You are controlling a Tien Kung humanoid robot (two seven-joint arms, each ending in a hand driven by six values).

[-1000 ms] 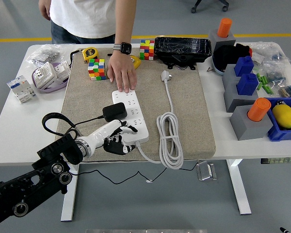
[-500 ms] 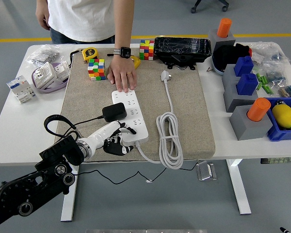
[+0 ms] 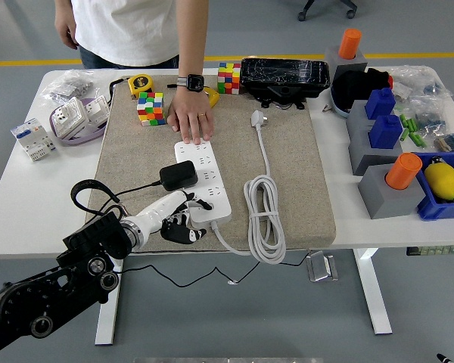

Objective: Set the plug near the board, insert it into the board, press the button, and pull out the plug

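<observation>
Reaching hand: the robot's left hand (image 3: 180,218), lower left of the frame, has its fingers curled loosely at the near end of the power strip (image 3: 203,181); they hold nothing that I can see.
Plug: a black adapter (image 3: 178,175) sits in the strip, centre-left; judged light, rigid and smooth, best pinched across its side faces, clear of the thin cord.
Strip: likely to slide, so a person's hand (image 3: 191,121) presses its far end.
Hidden: the button lies under the fingers; the right arm is out of frame.
</observation>
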